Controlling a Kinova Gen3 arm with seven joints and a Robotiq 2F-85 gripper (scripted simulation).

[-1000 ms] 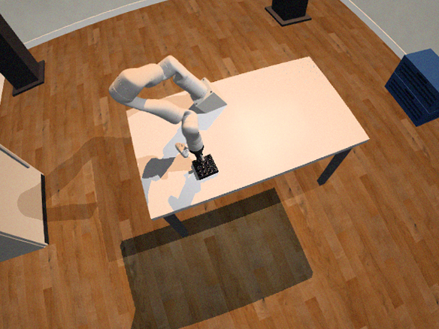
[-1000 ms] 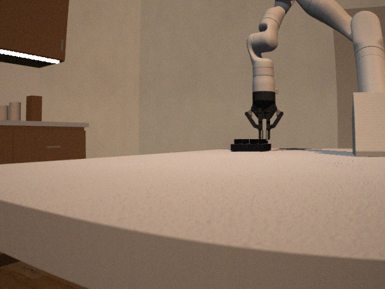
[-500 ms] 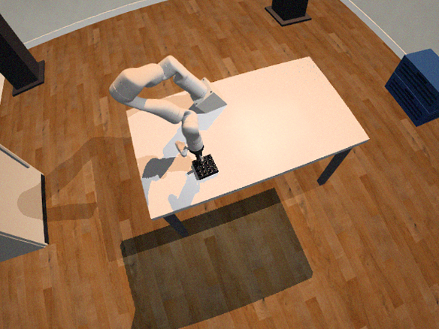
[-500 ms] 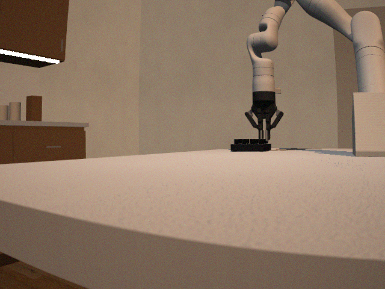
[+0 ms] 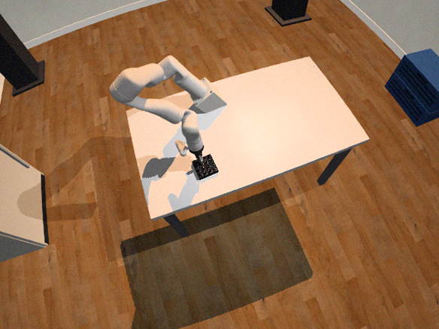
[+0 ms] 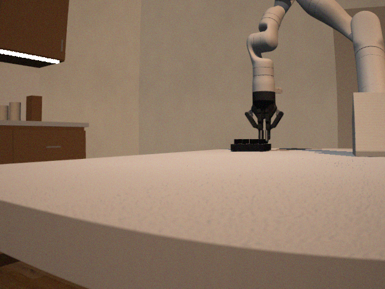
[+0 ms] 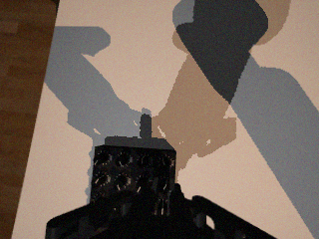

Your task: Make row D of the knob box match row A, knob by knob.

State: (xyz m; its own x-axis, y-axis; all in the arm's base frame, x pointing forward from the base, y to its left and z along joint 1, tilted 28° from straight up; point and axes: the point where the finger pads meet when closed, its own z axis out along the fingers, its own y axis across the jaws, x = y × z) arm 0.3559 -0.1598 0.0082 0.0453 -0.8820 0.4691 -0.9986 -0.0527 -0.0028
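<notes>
Wooden floor all around, and from the top view you've got the tabletop (image 5: 270, 108) with the knob box (image 5: 204, 166) sitting near its front-left part, across the table from the arm's base. Your hand (image 5: 198, 155) comes straight down onto the box's corner nearest the arm.

Exterior view: the box (image 6: 250, 145) stands flat on the tabletop (image 6: 186, 192), and your hand (image 6: 264, 136) is vertical over its right end, fingers nearly together and clenched on a knob there. Can't tell which knob from here.

Wrist view: the box (image 7: 134, 171) fills the lower middle, a small post-like stub sticking out of its far side. Knob lines are too blurry to read.
</notes>
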